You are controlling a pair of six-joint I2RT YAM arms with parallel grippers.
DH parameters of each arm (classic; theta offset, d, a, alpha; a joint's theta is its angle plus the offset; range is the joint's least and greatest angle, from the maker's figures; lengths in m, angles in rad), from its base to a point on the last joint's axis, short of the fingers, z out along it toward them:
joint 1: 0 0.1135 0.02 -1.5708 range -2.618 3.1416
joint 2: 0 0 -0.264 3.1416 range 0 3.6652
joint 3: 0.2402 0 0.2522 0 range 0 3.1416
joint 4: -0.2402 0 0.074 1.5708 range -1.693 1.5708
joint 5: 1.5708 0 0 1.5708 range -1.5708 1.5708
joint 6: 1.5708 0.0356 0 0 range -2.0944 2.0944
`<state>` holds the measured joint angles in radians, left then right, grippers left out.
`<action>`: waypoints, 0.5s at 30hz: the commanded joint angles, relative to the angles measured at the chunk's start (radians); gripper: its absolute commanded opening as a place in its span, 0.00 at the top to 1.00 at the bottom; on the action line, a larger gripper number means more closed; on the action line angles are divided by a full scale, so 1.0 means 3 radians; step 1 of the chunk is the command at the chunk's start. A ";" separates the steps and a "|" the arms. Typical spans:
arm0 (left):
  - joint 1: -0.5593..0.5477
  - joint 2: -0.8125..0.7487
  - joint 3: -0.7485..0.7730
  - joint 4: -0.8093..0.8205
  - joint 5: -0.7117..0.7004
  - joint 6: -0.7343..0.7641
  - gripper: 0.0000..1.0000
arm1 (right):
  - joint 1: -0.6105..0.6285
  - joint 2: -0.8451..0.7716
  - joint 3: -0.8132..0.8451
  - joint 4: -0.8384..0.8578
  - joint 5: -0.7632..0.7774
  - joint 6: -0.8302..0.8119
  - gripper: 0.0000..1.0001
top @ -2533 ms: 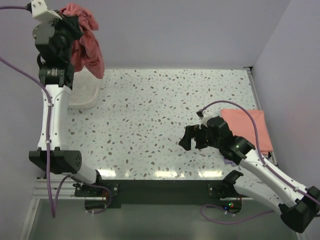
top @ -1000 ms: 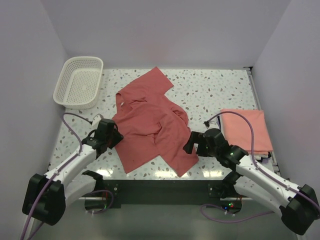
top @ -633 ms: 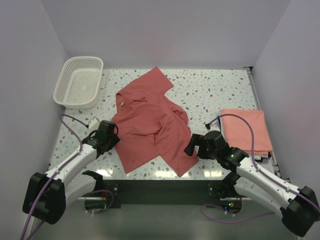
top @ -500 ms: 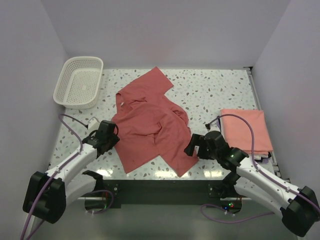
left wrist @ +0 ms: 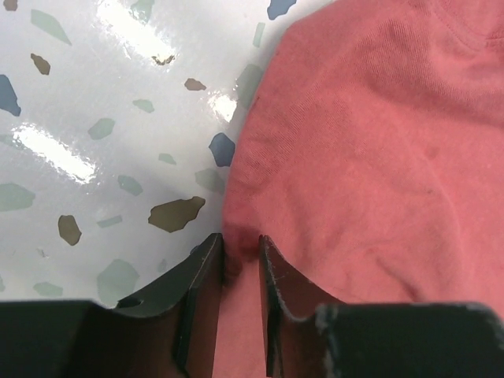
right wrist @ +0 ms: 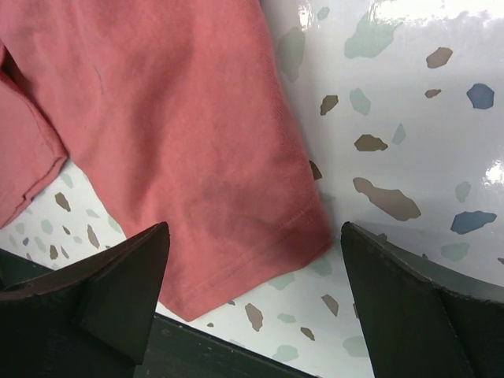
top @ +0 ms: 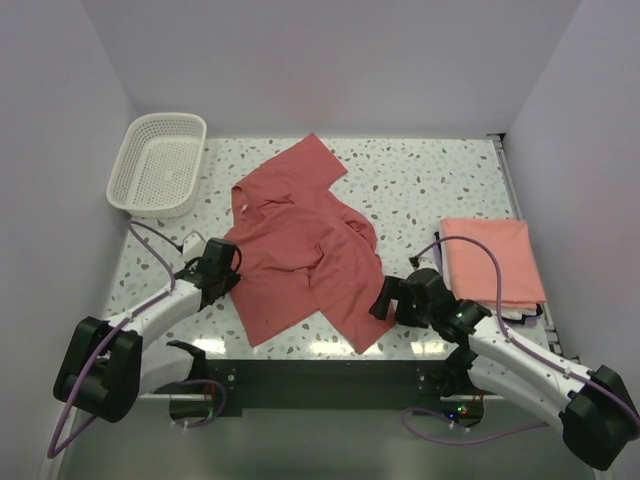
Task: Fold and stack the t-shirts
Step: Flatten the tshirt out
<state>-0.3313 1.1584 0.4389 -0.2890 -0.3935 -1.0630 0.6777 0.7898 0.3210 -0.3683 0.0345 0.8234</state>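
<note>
Top view: bright, even light from overhead; soft, faint shadows; row of white glare patches on table (top: 430, 180) near front edge; sharp all over. Left wrist: glare streaks upper left, shirt (left wrist: 378, 157) weave crisp, left fingers (left wrist: 197, 299) dark, soft-edged. Right wrist: glare top right, shirt hem sharp, right fingers (right wrist: 102, 299) out of focus.

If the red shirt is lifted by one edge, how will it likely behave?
Probably floppy: the red shirt lies creased and folded over itself, so it should drape and hang. Likely light, as its thin cloth bunches at the left gripper. It may slide easily on the glossy table.
</note>
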 commanded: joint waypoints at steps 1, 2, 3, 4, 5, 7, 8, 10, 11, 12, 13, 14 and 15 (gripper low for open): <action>0.0010 0.0035 0.0040 0.0109 -0.0043 0.0081 0.72 | -0.0004 0.0087 -0.0124 0.0245 -0.0018 0.0113 0.07; 0.0010 0.0040 0.0076 0.0099 -0.0048 0.0087 0.79 | -0.0004 0.0108 -0.0129 0.0271 -0.0008 0.0114 0.08; 0.0010 0.0030 0.0096 0.0089 -0.0059 0.0102 0.81 | 0.0001 0.0169 -0.0129 0.0302 0.0013 0.0119 0.09; 0.0015 0.0025 0.0117 0.0079 -0.0059 0.0127 0.85 | 0.0001 0.0195 -0.0124 0.0322 0.0018 0.0119 0.11; 0.0025 0.0010 0.0168 0.0048 -0.0059 0.0148 0.91 | 0.0001 0.0225 -0.0119 0.0343 0.0043 0.0119 0.14; 0.0056 -0.0041 0.0229 -0.0008 -0.0069 0.0199 0.95 | 0.0001 0.0317 -0.0083 0.0394 0.0064 0.0104 0.24; 0.0071 -0.0067 0.0285 -0.0074 -0.0074 0.0225 0.97 | 0.0001 0.0338 -0.0068 0.0404 0.0084 0.0098 0.30; 0.0148 -0.0174 0.0337 -0.0126 -0.0079 0.0296 0.98 | 0.0001 0.0389 0.0003 0.0405 0.0140 0.0073 0.53; 0.0179 -0.0220 0.0372 -0.0156 -0.0064 0.0322 0.98 | 0.0001 0.0445 0.0034 0.0399 0.0161 0.0063 0.59; 0.0275 -0.0266 0.0388 -0.0172 -0.0003 0.0352 0.98 | 0.0001 0.0481 0.0075 0.0334 0.0202 0.0042 0.73; 0.0337 -0.0342 0.0393 -0.0177 0.0038 0.0418 0.98 | -0.0004 0.0532 0.0177 0.0287 0.0263 0.0012 0.78; 0.0398 -0.0389 0.0403 -0.0192 0.0084 0.0454 0.98 | 0.0001 0.0563 0.0243 0.0226 0.0334 -0.0019 0.84; 0.0546 -0.0425 0.0408 -0.0197 0.0186 0.0490 0.98 | -0.0004 0.0583 0.0315 0.0155 0.0492 -0.0050 0.87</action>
<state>-0.2359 1.0782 0.5171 -0.3328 -0.3683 -0.9760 0.6777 0.9501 0.3351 -0.2958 0.0734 0.8337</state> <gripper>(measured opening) 0.076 0.149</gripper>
